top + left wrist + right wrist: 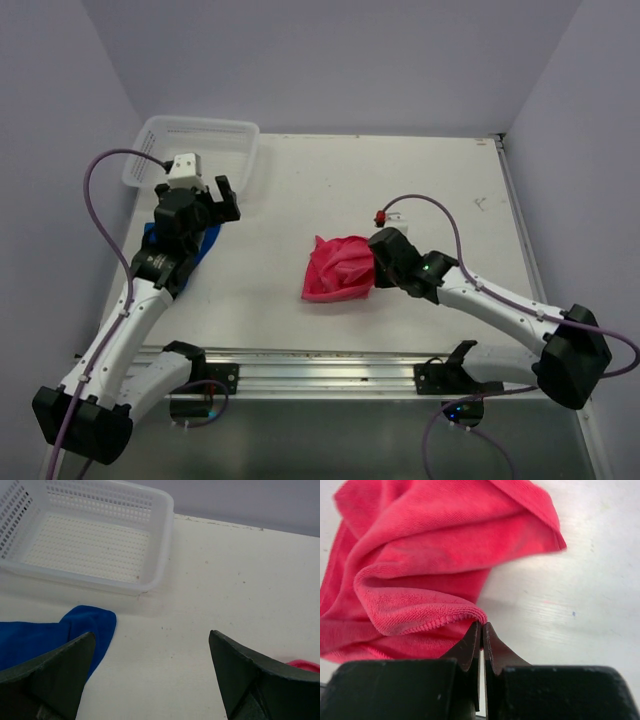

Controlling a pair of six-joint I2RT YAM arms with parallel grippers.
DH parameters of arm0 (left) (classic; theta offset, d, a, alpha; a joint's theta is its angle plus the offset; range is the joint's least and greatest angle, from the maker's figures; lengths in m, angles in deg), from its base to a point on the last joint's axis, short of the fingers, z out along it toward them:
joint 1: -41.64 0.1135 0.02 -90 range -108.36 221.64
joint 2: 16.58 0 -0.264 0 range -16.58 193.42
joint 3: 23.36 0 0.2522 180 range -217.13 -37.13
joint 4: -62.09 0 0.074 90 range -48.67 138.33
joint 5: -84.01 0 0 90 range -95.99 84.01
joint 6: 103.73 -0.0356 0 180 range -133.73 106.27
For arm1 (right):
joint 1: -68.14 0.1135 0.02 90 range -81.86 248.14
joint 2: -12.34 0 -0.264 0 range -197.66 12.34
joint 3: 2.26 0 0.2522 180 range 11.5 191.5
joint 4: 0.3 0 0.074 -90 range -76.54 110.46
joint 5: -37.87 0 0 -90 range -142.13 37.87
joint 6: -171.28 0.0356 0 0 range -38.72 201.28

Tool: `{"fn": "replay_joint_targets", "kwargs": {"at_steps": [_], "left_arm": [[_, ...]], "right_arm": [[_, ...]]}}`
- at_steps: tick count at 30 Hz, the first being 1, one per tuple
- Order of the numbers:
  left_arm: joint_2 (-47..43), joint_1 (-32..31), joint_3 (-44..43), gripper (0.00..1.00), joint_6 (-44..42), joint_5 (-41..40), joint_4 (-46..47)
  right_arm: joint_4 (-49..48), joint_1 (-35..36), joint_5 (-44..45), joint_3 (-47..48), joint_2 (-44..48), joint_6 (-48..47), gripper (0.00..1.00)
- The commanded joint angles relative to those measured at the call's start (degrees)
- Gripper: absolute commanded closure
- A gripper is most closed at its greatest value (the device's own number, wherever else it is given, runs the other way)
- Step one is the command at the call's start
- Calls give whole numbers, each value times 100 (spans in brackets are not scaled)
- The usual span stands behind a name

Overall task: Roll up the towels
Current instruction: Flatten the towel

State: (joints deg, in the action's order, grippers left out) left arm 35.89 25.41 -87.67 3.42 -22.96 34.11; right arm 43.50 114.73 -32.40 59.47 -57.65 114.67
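The pink-red towel point(338, 268) lies bunched in the middle of the table. My right gripper point(374, 262) is at its right edge. In the right wrist view the towel point(430, 555) fills the upper left, and my right gripper point(482, 625) is shut with the towel's stitched hem pinched at its tips. The blue towel point(207, 245) lies at the left, mostly hidden under my left arm. My left gripper point(208, 205) hovers over it, wide open. In the left wrist view the blue towel point(40, 635) sits by the left finger, and nothing is between the fingers of my left gripper point(151, 635).
A white mesh basket point(200, 128) stands at the back left corner, just beyond my left gripper; in the left wrist view the basket point(160, 545) holds nothing. Walls close off the table on the left, back and right. A metal rail runs along the near edge.
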Motion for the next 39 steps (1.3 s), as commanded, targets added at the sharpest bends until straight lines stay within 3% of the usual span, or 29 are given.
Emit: {"fn": "replay_joint_targets", "kwargs": {"at_steps": [1, 6, 13, 23, 25, 26, 39], "left_arm": [[254, -65, -70, 0, -18, 624, 235], [676, -179, -96, 1, -27, 1878, 341], [1536, -767, -43, 12, 192, 3147, 438], [2373, -2137, 256, 25, 561, 2393, 683], [2548, -2244, 273, 37, 597, 2304, 832], [2601, -2349, 291, 38, 614, 2225, 876], [3787, -2754, 431, 39, 369, 1812, 1983]], "right_arm": [[283, -272, -74, -417, 548, 10, 100], [441, -633, 58, -972, 812, 106, 100], [133, -1072, -276, -1492, 769, 238, 100], [63, -1477, -408, -1536, 847, 98, 100], [37, -1599, -504, -1579, 900, 19, 100], [19, -1652, -548, -1597, 926, -16, 100], [-350, -1925, -1014, -1773, 830, -262, 100]]}}
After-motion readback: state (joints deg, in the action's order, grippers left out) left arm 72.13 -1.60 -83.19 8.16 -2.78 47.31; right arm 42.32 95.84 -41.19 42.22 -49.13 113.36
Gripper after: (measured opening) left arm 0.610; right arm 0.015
